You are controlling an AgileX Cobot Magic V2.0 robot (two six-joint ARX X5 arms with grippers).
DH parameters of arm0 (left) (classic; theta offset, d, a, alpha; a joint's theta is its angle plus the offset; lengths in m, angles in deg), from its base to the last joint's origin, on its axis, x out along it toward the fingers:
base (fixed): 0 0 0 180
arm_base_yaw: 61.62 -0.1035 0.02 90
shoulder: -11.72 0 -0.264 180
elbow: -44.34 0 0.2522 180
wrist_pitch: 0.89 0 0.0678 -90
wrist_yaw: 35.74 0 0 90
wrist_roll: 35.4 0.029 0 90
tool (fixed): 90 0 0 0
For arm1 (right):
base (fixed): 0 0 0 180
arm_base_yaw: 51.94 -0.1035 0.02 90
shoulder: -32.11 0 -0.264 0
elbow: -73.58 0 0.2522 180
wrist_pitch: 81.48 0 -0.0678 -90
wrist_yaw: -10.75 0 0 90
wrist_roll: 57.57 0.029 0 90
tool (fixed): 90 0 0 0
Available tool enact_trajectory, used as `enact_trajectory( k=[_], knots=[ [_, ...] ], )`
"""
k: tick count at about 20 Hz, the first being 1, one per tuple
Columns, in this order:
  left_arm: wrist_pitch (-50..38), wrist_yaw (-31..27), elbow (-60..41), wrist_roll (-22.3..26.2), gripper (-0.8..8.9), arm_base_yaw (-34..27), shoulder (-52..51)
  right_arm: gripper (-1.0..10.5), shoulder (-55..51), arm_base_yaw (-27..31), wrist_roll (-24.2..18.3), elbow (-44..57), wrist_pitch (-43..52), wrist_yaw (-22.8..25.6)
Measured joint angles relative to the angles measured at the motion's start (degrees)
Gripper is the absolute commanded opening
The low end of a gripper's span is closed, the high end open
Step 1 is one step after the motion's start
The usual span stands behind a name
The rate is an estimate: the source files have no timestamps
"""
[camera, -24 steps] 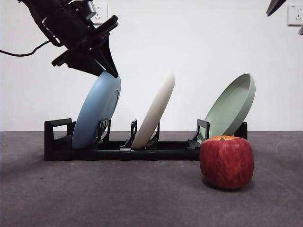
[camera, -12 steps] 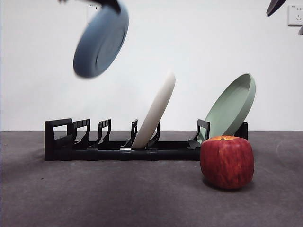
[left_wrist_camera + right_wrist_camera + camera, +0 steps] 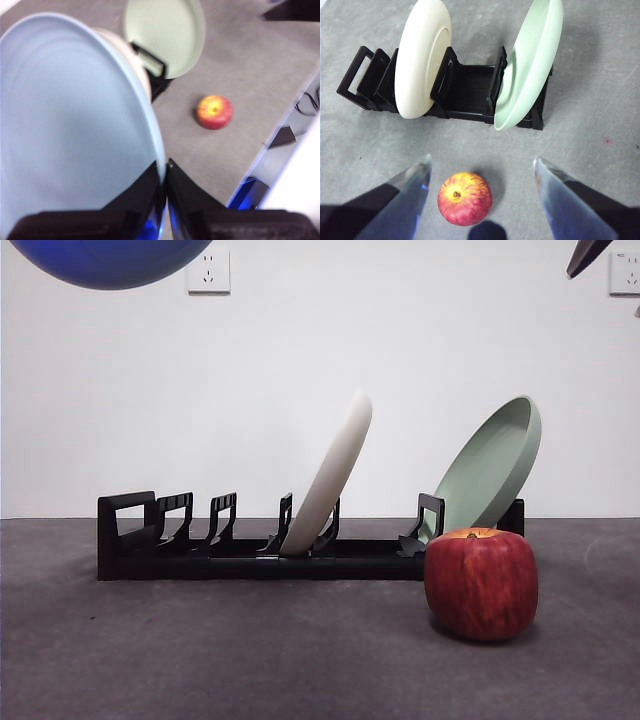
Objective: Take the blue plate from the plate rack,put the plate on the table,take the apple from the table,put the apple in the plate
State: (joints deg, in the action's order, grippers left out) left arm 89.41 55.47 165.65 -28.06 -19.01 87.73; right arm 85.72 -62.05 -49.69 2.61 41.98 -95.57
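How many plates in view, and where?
3. Blue plate clamped in the left claw, lifted above the plate rack; cream-white plate and pale green plate slotted in it.

left gripper (image 3: 164, 176) up high, fingers (image 3: 142, 192) pinched tight on blue plate (image 3: 70, 125) rim. right gripper (image 3: 482, 172) hanging above counter (image 3: 600, 110), fingers (image 3: 415, 187) spread wide, nothing between them.

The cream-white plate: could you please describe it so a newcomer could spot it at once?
Find the plate rack on the table. Two plates lean in it: the cream-white plate near the middle, the pale green plate at the end behind the apple.
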Motion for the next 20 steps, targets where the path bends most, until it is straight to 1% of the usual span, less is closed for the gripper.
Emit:
enact_trajectory(
  k=[1, 3, 5, 6, 7, 8, 10, 13, 16, 20],
  knots=[
    [0.02, -2.34, -0.46, -0.83, -0.08, 3.41, -0.20, 3.5, 0.00, 0.00, 0.00, 0.00, 0.00, -0.02],
    [0.02, -9.73, -3.96, -3.89, -0.08, 11.50, -0.85, 3.5, 0.00, 0.00, -0.13, 0.00, -0.02, -0.02],
    [0.00, -19.91, -9.33, -8.76, -0.08, 19.96, -0.72, 3.5, 0.00, 0.00, -0.68, 0.00, -0.02, -0.02],
    [-0.02, -23.85, -11.98, -10.97, -0.08, 23.15, -0.61, 3.5, 0.00, 0.00, -0.85, 0.00, -0.04, 0.00],
    [-0.04, -27.06, -15.02, -13.33, -0.08, 26.12, -0.61, 3.5, 0.00, 0.00, -0.94, 0.00, -0.04, 0.00],
    [-0.57, -28.85, -18.21, -15.52, -0.08, 28.48, -0.61, 3.5, 0.00, 0.00, -1.18, 0.00, -0.07, -0.02],
    [-5.53, -29.86, -25.27, -19.04, -0.08, 31.47, -0.63, 3.5, 0.00, 0.00, -1.57, 0.00, -0.07, 0.00],
    [-13.97, -30.47, -35.56, -21.44, -0.09, 32.37, -0.59, 3.5, 0.00, 0.00, -1.79, 0.00, -0.33, 0.00],
    [-23.87, -30.58, -44.13, -21.40, -0.09, 32.09, 0.20, 3.5, 0.00, 0.00, -1.90, 0.00, -0.46, 0.00],
    [-33.46, -30.47, -51.71, -18.73, -0.09, 30.49, 3.13, 3.5, 0.00, 0.00, -1.90, 0.00, -0.46, 0.00]
  ],
)
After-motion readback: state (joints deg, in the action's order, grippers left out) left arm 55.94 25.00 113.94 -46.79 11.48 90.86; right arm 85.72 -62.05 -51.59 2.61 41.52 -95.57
